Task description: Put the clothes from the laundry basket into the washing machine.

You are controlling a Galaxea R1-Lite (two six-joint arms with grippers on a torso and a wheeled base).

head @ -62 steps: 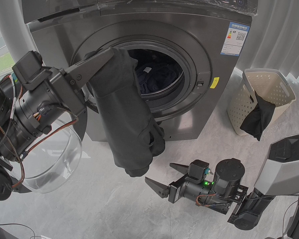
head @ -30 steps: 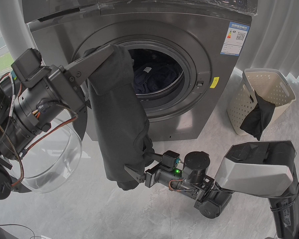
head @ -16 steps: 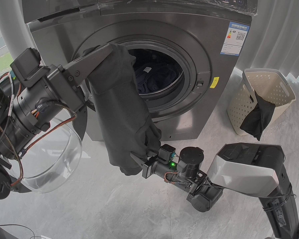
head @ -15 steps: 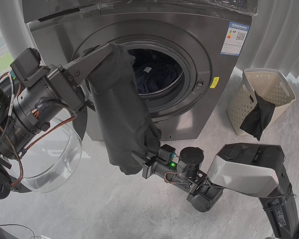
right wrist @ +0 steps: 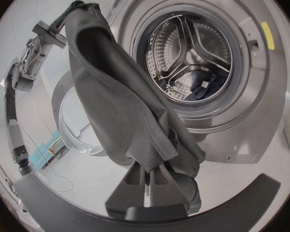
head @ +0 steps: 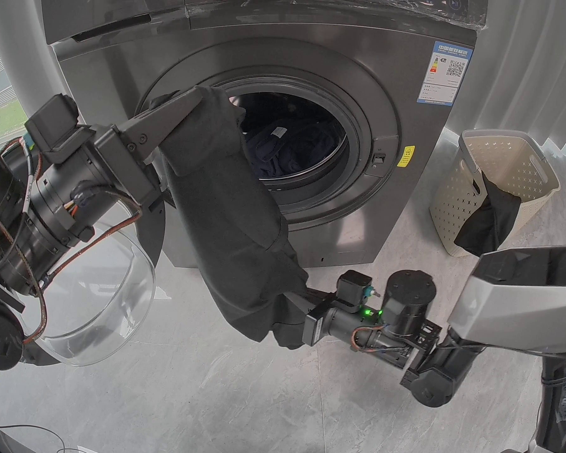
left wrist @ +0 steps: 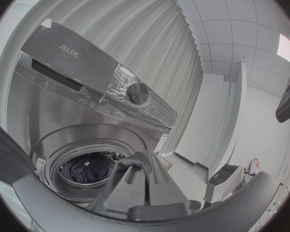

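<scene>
A dark grey garment [head: 233, 221] hangs in front of the washing machine's open drum [head: 295, 139]. My left gripper [head: 198, 95] is shut on its top edge, level with the upper left of the drum opening; the left wrist view shows the cloth pinched between the fingers [left wrist: 132, 181]. My right gripper [head: 294, 306] is shut on the garment's lower end, low in front of the machine, with the hem [right wrist: 151, 152] clamped in it [right wrist: 148, 173]. Dark blue clothes [right wrist: 206, 86] lie inside the drum. A black cloth [head: 489, 221] drapes over the rim of the cream laundry basket [head: 516, 158].
The machine's glass door [head: 100, 297] stands swung open at the lower left, under my left arm. The basket sits on the grey tiled floor [head: 233, 397] to the right of the machine, beside a pale curtain [head: 534, 51].
My right gripper came in from the right, open, closed on the garment's lower end and pulled it to the right. The left gripper has held its place.
</scene>
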